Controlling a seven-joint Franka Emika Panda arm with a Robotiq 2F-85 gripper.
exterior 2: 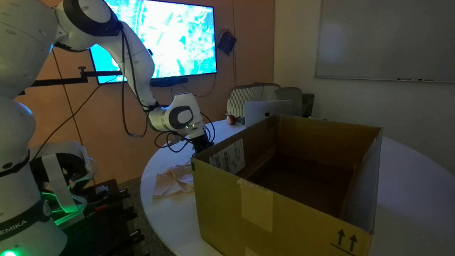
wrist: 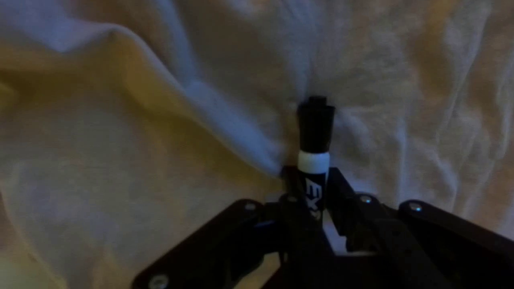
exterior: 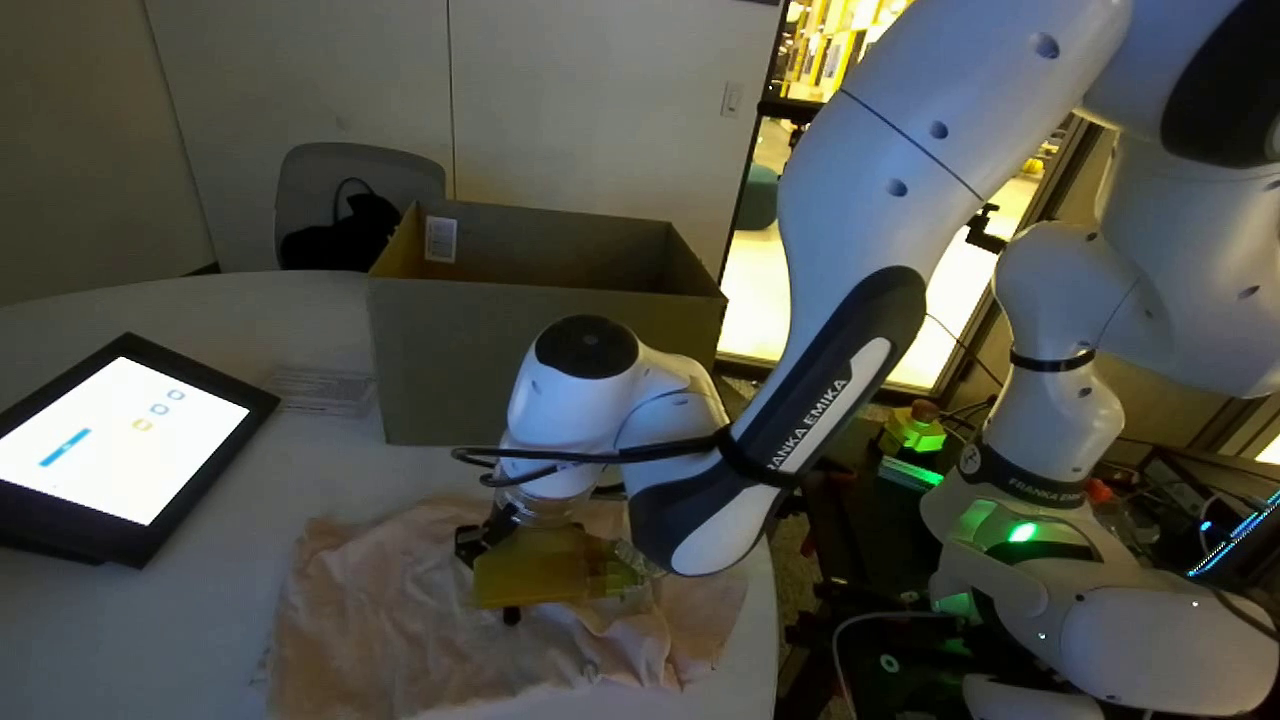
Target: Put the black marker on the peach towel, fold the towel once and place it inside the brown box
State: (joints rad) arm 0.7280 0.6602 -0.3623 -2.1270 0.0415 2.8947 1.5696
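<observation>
Okay, my black two-fingered tool (wrist: 312, 183) pinches the slim black plastic marker (wrist: 315, 134) at its barrel, seemingly best: probably light, stiff, slick.

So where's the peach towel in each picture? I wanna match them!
In an exterior view: the peach towel lies along the bottom, left of the middle.
In an exterior view: some crumpled peach towel peeks out left of the brown box.
In the wrist view: the peach towel fills most of the picture behind the gripper.
Shared landmark: the gripper, which shows in all three.
</observation>
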